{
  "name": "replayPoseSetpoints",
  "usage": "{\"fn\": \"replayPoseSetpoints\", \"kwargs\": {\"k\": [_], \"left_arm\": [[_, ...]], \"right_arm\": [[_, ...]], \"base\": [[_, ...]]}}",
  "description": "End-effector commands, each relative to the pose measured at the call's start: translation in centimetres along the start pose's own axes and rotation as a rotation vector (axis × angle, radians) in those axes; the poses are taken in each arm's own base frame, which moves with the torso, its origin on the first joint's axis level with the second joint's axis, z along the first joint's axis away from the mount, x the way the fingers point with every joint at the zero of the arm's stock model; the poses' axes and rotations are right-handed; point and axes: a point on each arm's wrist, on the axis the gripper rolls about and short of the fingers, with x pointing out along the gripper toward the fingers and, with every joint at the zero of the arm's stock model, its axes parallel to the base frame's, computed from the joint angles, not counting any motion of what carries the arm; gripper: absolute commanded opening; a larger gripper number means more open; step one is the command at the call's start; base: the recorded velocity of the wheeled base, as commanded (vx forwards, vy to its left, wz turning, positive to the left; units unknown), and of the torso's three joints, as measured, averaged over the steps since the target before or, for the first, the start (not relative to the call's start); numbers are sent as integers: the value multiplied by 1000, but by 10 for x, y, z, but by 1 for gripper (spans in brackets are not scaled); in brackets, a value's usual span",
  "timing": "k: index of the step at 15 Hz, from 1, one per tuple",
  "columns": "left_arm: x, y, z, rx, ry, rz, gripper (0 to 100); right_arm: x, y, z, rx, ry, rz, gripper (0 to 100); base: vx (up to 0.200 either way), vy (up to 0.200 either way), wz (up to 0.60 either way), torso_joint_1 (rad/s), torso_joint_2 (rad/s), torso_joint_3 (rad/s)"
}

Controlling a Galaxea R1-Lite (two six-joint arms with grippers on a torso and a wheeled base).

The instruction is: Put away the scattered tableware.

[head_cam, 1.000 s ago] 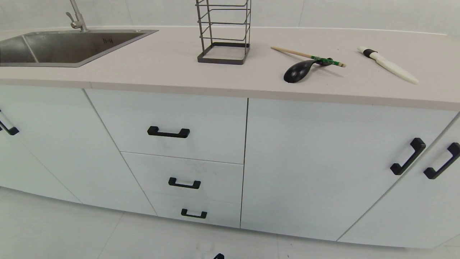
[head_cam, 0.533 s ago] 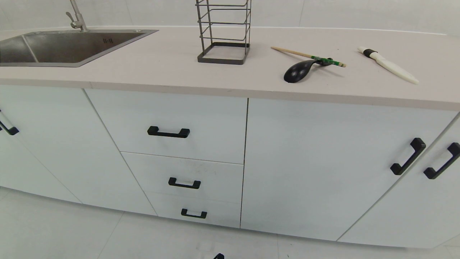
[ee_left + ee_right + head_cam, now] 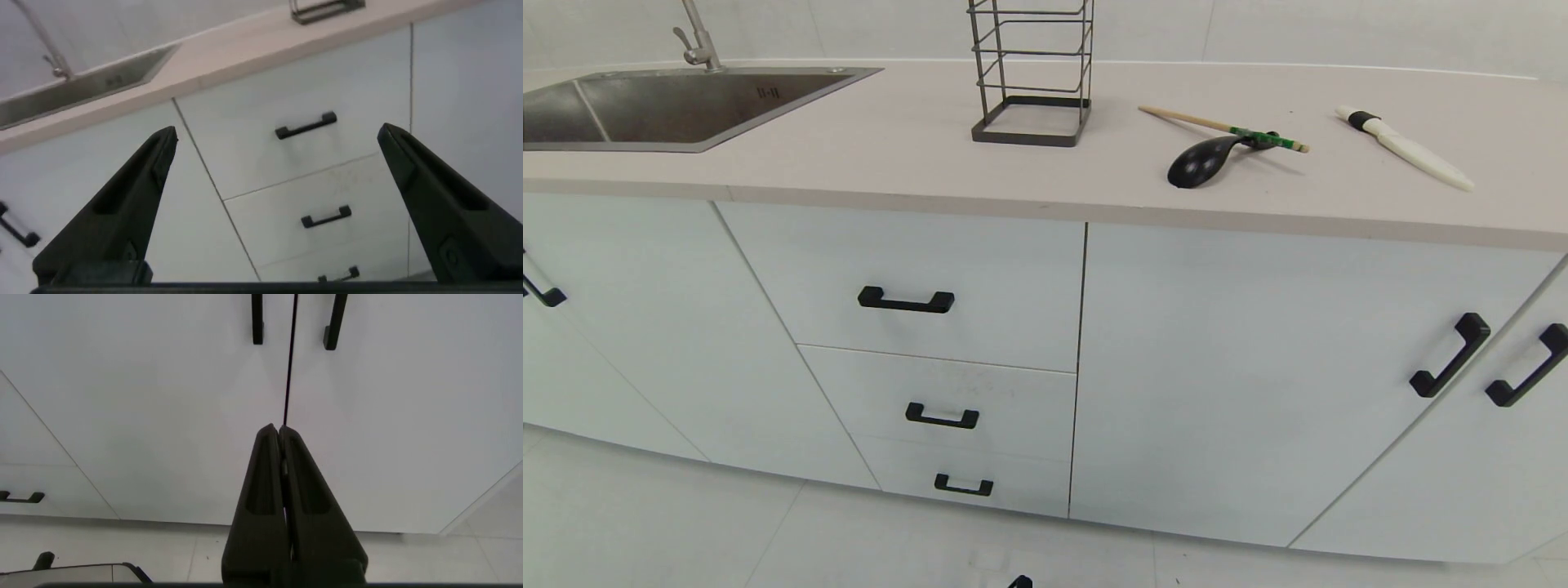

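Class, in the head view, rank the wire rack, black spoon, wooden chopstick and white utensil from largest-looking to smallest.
1. Wire rack
2. White utensil
3. Wooden chopstick and black spoon: unranked, the chopstick longer, the spoon broader.

Head cam: stands back, looks fwd and down on desk [image 3: 890,163] and drawers [image 3: 980,269]. L wrist cam: above desk height, tilted down past left tool [image 3: 276,131] at same drawers. R wrist cam: low, close to cupboard doors [image 3: 163,416].
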Motion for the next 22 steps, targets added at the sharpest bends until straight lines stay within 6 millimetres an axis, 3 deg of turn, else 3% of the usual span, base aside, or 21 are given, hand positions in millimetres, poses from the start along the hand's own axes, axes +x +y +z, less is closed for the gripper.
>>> {"fn": "replayPoseSetpoints", "kwargs": {"k": [1,4,6,11,15,18,22], "left_arm": [[32,8,-5,42,107,-126,100],[89,14,9,295,66,-425,100],[110,0,3,433,63,-608,100],[133,-21,-36,553,259,-806,100],[141,-36,-75,539,357,-822,100],[141,-43,-88,487,416,-828,100],[160,-52,-102,496,486,-864,100]], "right_arm": [[0,0,0,0,2,0,0],[0,0,0,0,2,0,0],[0,0,0,-2,2,0,0],[0,0,0,0,2,0,0],[0,0,0,0,2,0,0],[0,0,0,0,3,0,0],[0,0,0,0,3,0,0]], "base": [[0,0,0,0,0,0],[0,0,0,0,0,0],[0,0,0,0,0,0],[0,0,0,0,0,0],[0,0,0,0,0,0],[0,0,0,0,0,0],[0,0,0,0,0,0]]}}
